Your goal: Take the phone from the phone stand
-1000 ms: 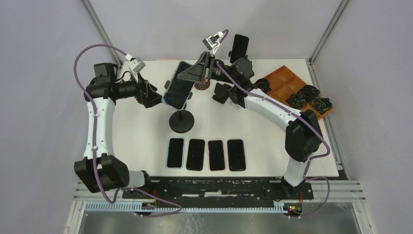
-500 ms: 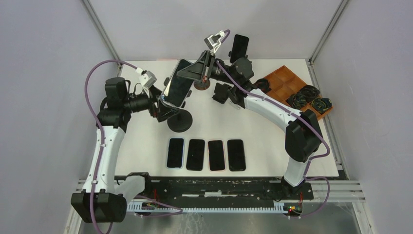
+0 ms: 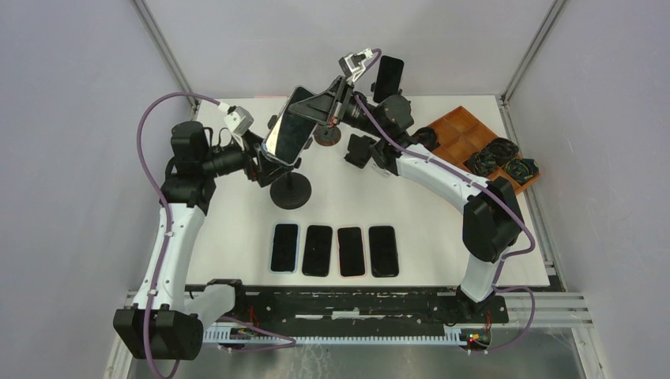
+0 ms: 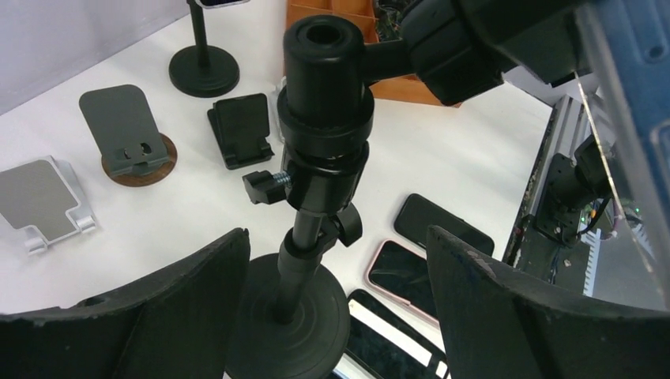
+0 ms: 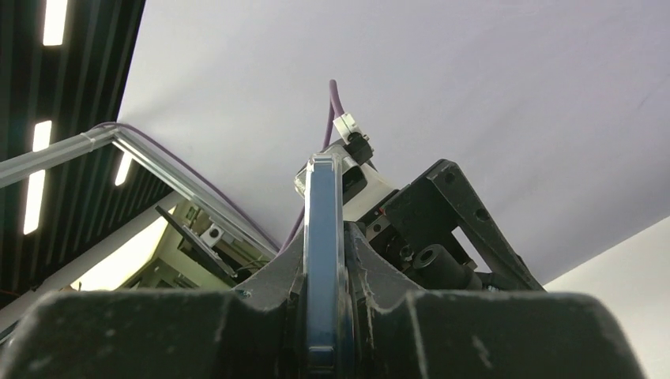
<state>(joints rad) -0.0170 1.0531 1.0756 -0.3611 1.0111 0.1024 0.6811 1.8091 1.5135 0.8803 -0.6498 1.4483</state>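
My right fingers [image 5: 370,270] pinch the phone [image 3: 288,134] by its far-edge end, while my spread left fingers [image 4: 178,316] straddle the phone stand [image 4: 320,126] beneath.

Two white-shelled tubular arms [image 3: 174,237], bulky black joint housings [image 3: 490,223], looping purple cables [image 3: 175,95], matte-black wedge-shaped fingers [image 4: 506,316].

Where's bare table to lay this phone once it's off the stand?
Bare patch right of the stand base, between the four flat phones and the right arm. Far edge around the spare stands and tray is crowded.
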